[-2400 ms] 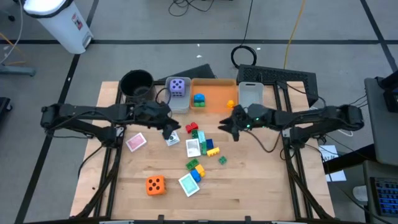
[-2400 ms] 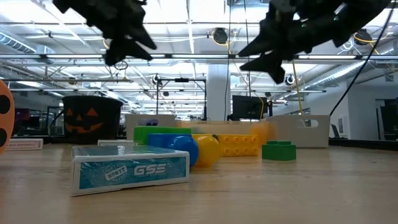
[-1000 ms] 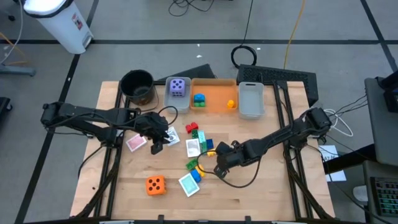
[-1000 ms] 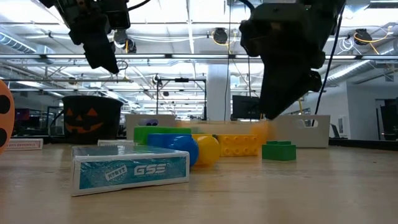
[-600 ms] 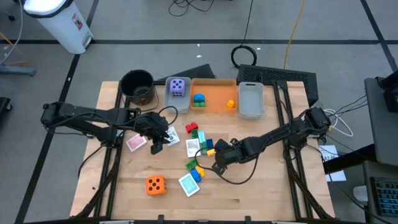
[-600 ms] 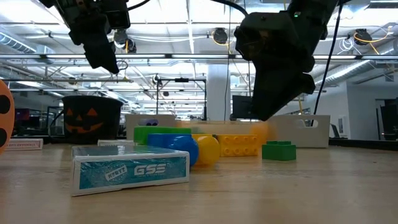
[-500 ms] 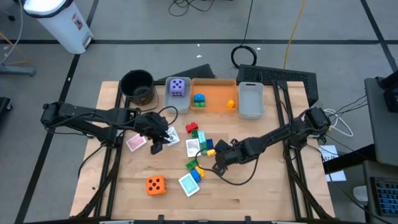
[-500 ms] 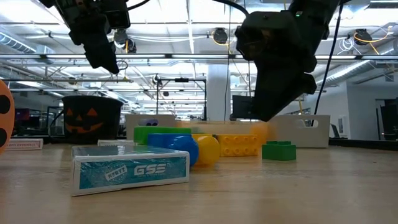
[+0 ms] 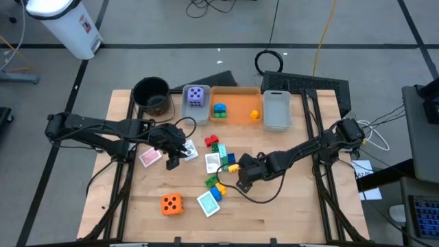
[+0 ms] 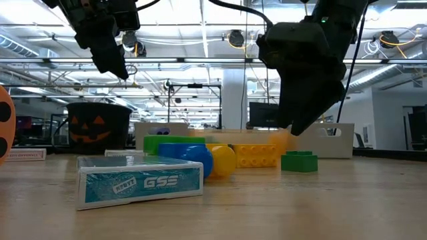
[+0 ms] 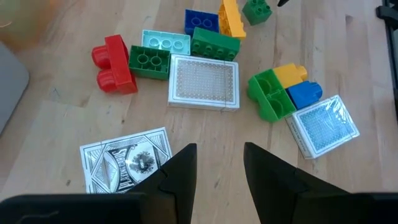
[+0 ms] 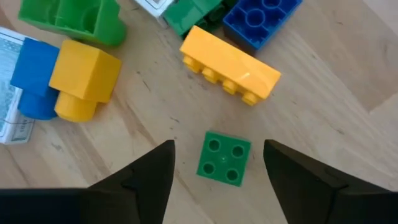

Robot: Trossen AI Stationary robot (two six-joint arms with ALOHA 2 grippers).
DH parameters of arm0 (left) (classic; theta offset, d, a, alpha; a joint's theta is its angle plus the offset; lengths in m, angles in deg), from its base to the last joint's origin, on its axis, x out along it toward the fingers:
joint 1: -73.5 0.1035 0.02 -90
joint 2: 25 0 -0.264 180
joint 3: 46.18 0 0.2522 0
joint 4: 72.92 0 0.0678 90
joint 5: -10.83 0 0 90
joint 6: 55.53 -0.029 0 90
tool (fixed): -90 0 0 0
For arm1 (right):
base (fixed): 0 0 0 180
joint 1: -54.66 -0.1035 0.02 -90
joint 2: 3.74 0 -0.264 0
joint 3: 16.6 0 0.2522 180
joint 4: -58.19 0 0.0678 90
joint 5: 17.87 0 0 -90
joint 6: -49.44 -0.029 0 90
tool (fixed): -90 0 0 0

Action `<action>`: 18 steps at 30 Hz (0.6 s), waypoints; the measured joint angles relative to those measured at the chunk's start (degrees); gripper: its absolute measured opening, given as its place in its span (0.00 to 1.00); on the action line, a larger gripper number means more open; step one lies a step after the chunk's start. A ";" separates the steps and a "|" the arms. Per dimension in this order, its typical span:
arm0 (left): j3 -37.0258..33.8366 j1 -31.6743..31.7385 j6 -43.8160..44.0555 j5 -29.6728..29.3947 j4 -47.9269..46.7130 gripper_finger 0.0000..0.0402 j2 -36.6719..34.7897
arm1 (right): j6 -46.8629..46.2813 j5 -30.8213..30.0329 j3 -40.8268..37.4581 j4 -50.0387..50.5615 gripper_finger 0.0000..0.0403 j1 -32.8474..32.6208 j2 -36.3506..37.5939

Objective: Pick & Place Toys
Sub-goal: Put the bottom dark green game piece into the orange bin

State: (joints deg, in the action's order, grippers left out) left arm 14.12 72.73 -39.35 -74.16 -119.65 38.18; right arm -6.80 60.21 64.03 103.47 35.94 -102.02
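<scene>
A small green brick [image 12: 224,158] lies on the table studs up. My right gripper [image 12: 217,180] hovers open above it with a finger on either side, touching nothing; the gripper [image 9: 241,180] hides this brick in the high view. Beside it lie a yellow brick [image 12: 230,65] and more bricks [image 9: 221,161] with white, pink and teal cards. My left gripper [image 11: 214,168] hangs open above the table beside a patterned card [image 11: 127,158]. An orange die [image 9: 171,203] sits near the front. A purple die [image 9: 196,95] rests in a grey bin.
An orange bin [image 9: 236,120] at the back holds a blue brick and a yellow piece, with a grey bin [image 9: 276,110] to its right. A black pot [image 9: 151,92] stands at the back left. A teal card box [image 10: 140,181] lies near the front edge.
My right gripper has come down and toward the front edge, to hover above the small green brick. The toys have kept their places.
</scene>
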 joint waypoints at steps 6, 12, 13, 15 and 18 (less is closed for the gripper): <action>0.00 0.00 0.00 -0.18 -0.02 0.34 0.00 | 0.54 0.11 0.00 0.03 0.59 0.00 0.00; 0.00 0.00 0.02 -0.31 0.00 0.34 0.00 | 1.46 0.00 0.00 0.03 0.58 -0.07 -0.12; 0.00 0.00 0.02 -0.31 0.00 0.34 0.00 | 1.45 0.00 0.00 -0.01 0.58 -0.07 -0.38; 0.00 0.00 0.02 -0.32 0.00 0.34 0.00 | 1.44 0.02 0.00 0.02 0.58 -0.07 -1.02; 0.00 0.00 0.04 -0.30 0.02 0.34 0.00 | 1.44 0.13 -0.02 -0.36 0.58 -0.04 -1.93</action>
State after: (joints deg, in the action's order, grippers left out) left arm 14.12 72.73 -39.31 -74.46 -119.63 38.18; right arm -5.37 60.34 64.01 103.11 35.89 -103.95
